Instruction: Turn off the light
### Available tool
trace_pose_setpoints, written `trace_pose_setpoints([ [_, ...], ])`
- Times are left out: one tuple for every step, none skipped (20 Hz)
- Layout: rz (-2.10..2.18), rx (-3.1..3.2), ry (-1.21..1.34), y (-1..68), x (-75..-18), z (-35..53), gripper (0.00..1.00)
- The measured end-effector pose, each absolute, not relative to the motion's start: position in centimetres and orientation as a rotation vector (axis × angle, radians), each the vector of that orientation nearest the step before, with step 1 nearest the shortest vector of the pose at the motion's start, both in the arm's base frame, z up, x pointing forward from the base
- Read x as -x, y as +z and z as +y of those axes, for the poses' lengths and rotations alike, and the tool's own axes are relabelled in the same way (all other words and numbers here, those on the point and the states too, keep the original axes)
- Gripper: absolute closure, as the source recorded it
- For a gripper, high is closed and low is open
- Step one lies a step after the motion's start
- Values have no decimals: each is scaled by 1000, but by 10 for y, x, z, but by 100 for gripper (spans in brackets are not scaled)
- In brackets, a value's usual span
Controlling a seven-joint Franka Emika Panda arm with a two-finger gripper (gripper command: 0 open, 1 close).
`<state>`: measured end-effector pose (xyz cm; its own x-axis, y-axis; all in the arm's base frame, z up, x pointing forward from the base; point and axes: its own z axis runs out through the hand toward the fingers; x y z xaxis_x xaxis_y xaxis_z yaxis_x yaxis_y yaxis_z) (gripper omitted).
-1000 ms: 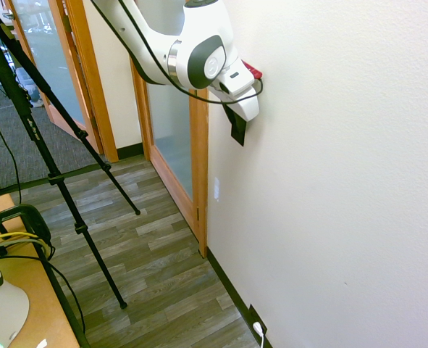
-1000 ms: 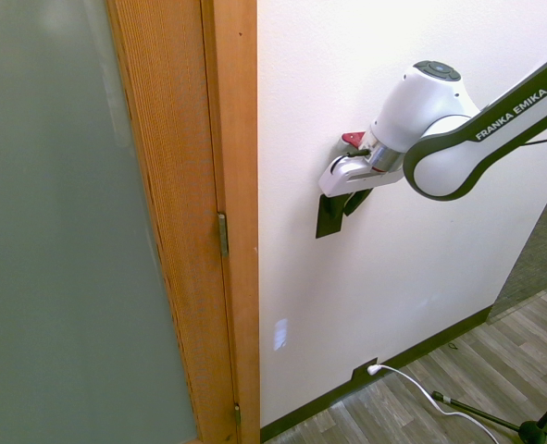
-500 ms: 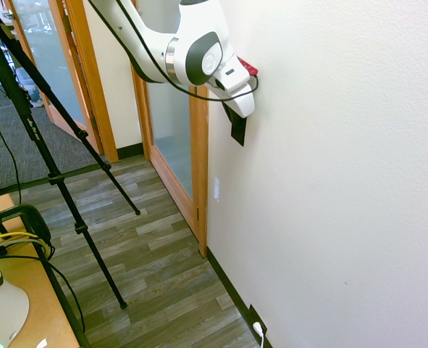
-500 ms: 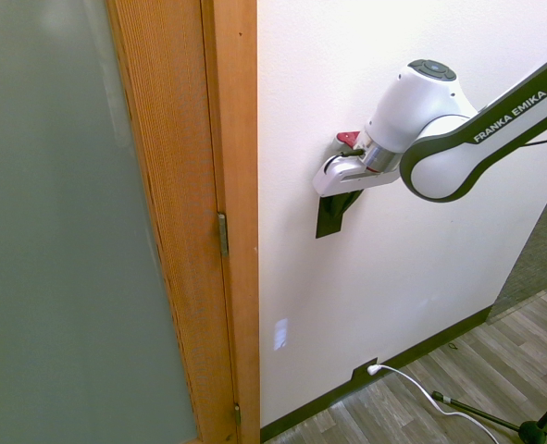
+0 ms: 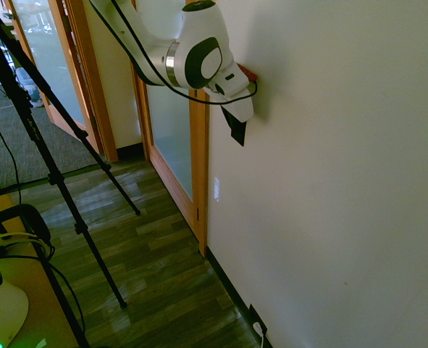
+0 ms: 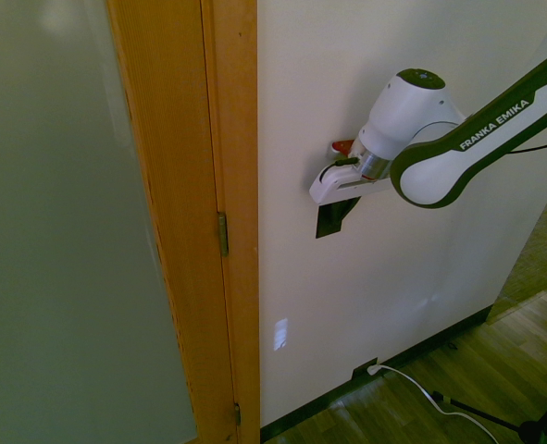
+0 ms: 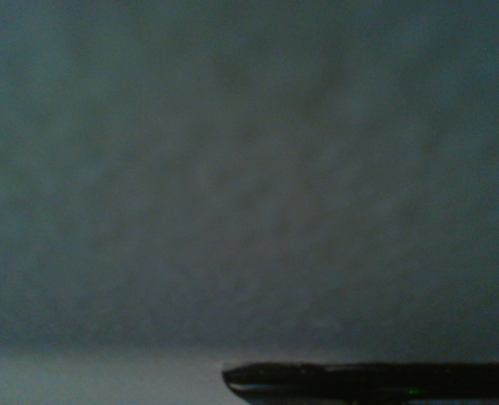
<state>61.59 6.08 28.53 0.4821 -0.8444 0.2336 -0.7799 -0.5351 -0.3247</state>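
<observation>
Wooden door frame (image 6: 231,185) standing left of white wall (image 6: 403,305). Switch (image 6: 333,217), black plate, sitting beside frame; gripper (image 6: 347,205) pressing there, finger spread unclear. First exterior view alone showing floor (image 5: 148,254); wrist view showing only blur.

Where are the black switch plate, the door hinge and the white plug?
switch plate (image 6: 329,220), second exterior view, lower left part.
door hinge (image 6: 223,234), second exterior view, its middle.
white plug (image 6: 374,369), second exterior view, plug body.

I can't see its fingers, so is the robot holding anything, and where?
It cannot be told. The gripper is pressed up to the wall at the black switch, with its fingers hidden.
</observation>
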Motion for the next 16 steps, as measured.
trace_pose_setpoints([
  [1404,2554,-545,285,-616,60,0],
  [1398,2556,-541,285,-616,60,0],
  [1390,2560,-539,285,-616,59,0],
  [1382,2562,-537,285,-616,59,0],
  [1378,2565,-539,285,-615,59,0],
  [1378,2565,-541,285,-615,59,0],
  [1380,2565,-544,285,-615,59,0],
  [1381,2564,-546,285,-615,59,0],
  [1383,2563,-547,285,-615,59,0],
  [1382,2563,-548,285,-614,59,0],
  [1377,2566,-550,285,-614,59,0],
  [1382,2572,-540,282,-613,58,0],
  [1389,2583,-515,272,-610,56,0],
  [1397,2594,-496,262,-608,53,0],
  [1406,2603,-486,253,-605,47,0],
  [1409,2608,-485,247,-599,43,0],
])
